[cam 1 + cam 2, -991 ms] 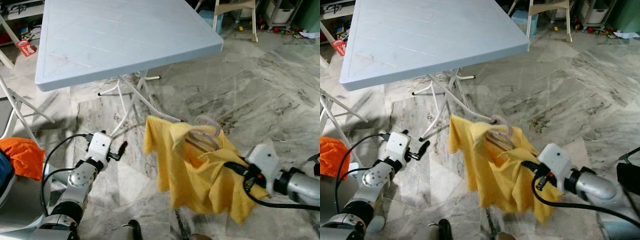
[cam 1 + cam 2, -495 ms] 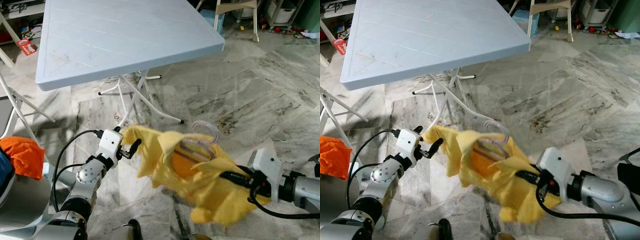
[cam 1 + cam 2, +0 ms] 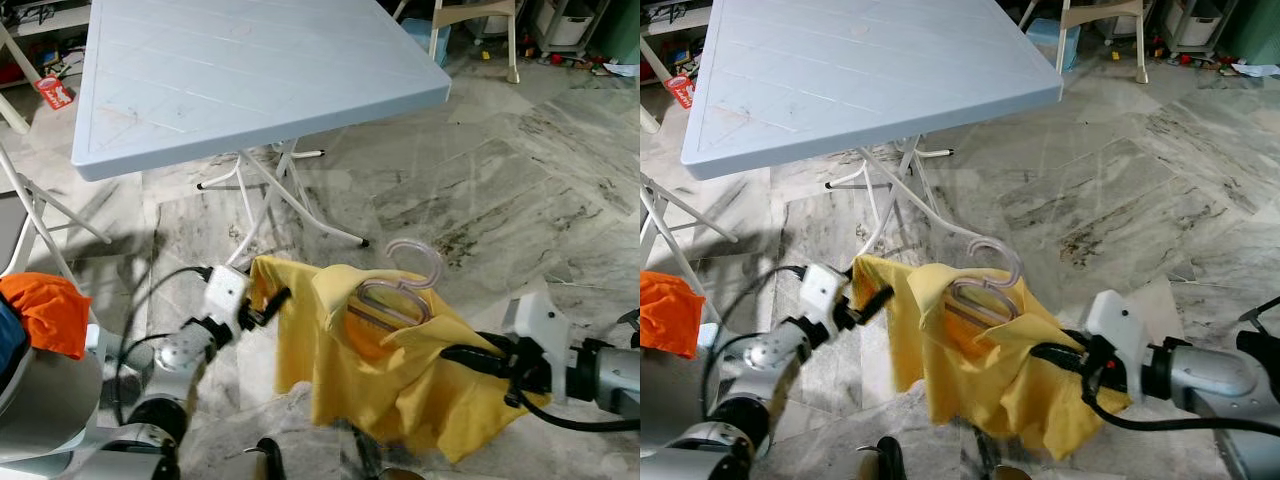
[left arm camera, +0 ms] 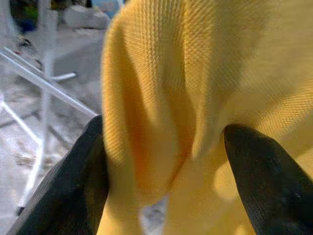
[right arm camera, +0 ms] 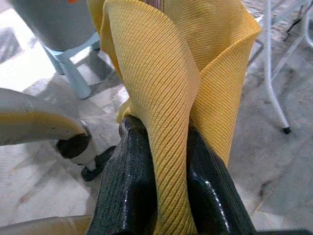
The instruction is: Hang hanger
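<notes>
I have a yellow shirt [image 3: 385, 385] held up in the air between my two grippers, high over the marble floor [image 3: 520, 190]. My right gripper [image 5: 166, 161] is pinching a thick fold of the shirt; in the right wrist view the cloth is squeezed tight between the two black fingers [image 5: 129, 181]. That gripper sits at the shirt's right lower side, with the bulk of the cloth hanging to its left.

My left gripper [image 4: 166, 171] is at the shirt's opposite upper corner. In the left wrist view its fingers [image 4: 73, 186] stand spread on either side of a bunched fold of yellow cloth, which fills the gap between them; I see the fingers apart, not pressed onto the fabric.

The hanger [image 3: 400, 290], pale pink and see-through, sits in the shirt's neck opening, between my two grippers and a little above them. Its hook stands up free above the collar.

Beyond both grippers stands a light blue folding table [image 3: 240, 80] on white legs. An orange cloth [image 3: 45, 310] lies off to the left of my left arm.
</notes>
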### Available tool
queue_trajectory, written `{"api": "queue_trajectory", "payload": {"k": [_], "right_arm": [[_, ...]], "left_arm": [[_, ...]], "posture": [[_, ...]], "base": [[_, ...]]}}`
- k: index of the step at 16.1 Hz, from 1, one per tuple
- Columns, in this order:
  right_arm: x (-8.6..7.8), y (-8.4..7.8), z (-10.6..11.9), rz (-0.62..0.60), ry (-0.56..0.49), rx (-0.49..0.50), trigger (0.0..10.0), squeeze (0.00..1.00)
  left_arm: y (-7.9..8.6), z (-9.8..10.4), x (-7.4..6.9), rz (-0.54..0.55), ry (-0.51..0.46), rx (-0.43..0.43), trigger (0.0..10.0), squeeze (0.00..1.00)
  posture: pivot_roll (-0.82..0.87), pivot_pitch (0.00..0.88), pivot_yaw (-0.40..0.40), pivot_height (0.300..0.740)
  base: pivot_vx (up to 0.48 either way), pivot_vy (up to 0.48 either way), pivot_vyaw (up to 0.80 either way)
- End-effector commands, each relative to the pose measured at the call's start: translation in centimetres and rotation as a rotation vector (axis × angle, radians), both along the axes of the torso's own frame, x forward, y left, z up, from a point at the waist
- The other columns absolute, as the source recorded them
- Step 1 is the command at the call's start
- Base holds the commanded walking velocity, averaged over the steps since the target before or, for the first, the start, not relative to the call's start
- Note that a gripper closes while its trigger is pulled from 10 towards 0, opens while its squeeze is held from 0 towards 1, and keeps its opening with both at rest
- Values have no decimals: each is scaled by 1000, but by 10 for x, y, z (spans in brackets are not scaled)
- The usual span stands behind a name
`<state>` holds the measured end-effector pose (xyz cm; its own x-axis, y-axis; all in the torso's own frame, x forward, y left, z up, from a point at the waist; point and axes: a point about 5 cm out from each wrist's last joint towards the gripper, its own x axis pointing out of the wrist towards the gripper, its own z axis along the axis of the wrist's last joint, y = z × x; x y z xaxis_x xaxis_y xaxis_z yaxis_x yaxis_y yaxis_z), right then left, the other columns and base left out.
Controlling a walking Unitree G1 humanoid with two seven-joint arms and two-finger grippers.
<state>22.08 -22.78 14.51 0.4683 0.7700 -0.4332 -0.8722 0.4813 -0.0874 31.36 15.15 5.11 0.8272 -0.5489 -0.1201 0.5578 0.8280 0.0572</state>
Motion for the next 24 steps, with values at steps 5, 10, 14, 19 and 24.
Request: {"api": "queue_trajectory", "payload": {"k": [5,10,14,19,24], "right_arm": [[-17,-4,17,113,44,50,10000,0],[-18,-9,12,93,59,35,10000,0],[-13,-8,10,66,34,28,10000,0],[-10,-5,5,42,9,29,10000,0],[-7,-7,4,34,-1,13,10000,0]], "left_arm": [[4,2,2,-10,26,-69,0,0],[11,3,3,-2,38,-105,0,0],[10,3,1,-18,36,-111,0,0],[10,4,0,-41,26,-107,0,0],[12,5,0,-47,19,-111,0,0]], "posture": [[-169,184,53,740],[-160,188,58,740],[-155,191,59,740],[-148,193,62,740],[-145,195,62,740]], "base": [[0,0,0],[0,0,0],[0,0,0],[0,0,0],[0,0,0]]}}
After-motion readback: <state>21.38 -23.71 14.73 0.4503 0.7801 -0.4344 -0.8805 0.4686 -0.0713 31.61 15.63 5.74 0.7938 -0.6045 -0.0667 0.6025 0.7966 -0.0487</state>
